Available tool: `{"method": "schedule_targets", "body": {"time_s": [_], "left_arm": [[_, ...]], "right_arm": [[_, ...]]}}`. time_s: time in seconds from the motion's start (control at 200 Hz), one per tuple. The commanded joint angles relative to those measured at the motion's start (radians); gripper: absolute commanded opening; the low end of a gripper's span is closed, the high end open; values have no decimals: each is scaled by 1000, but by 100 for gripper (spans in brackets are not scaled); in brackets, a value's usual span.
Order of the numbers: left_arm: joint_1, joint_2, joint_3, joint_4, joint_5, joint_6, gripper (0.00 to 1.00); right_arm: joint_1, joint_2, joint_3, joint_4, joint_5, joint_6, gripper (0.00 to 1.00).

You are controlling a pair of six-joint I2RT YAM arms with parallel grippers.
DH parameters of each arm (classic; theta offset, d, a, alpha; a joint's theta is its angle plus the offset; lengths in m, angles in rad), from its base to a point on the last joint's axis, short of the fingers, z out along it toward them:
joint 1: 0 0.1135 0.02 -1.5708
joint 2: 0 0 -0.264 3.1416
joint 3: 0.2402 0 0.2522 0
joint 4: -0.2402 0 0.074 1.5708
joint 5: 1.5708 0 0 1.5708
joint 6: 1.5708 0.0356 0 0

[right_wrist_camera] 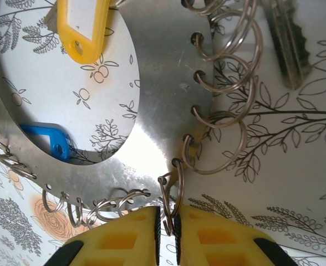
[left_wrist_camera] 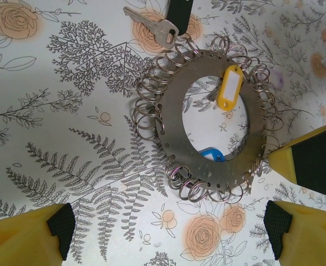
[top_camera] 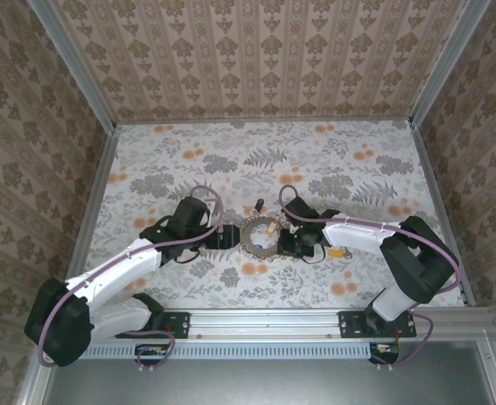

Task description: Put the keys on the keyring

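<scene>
A rim loop (right_wrist_camera: 171, 194) of the stiff, light keyring (left_wrist_camera: 171, 138) is pinched by the right fingers (right_wrist_camera: 130, 238), judged the surest hold; the left fingers (left_wrist_camera: 30, 238) are spread wide.

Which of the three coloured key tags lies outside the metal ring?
The black tag, beyond the rim of the keyring beside a silver key; the yellow tag and the blue tag show within its central hole.

Nothing here is readable to me: the white label slip (right_wrist_camera: 82, 19) inside the yellow key tag (left_wrist_camera: 229, 87), right of centre in the left wrist view, carries no writing I can make out.
</scene>
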Motion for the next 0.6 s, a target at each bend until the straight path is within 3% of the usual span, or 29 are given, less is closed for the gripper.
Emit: {"method": "schedule_targets", "body": {"time_s": [0.0,0.195,0.34,0.42,0.595], "left_arm": [[-7,9,26,8,-2,25,92],[-10,8,32,27,37,62,92],[-10,-9,54,67,115,131,92],[-11,-23,74,86,170,200,93],[-10,-57,132,125,298,408,93]], "right_arm": [[7,-29,-7,-44,31,21,13],[8,-53,1,-53,50,10,0],[13,-100,28,-85,67,-49,0],[16,-124,87,-151,84,-166,0],[17,-237,165,-231,73,-574,0]]}}
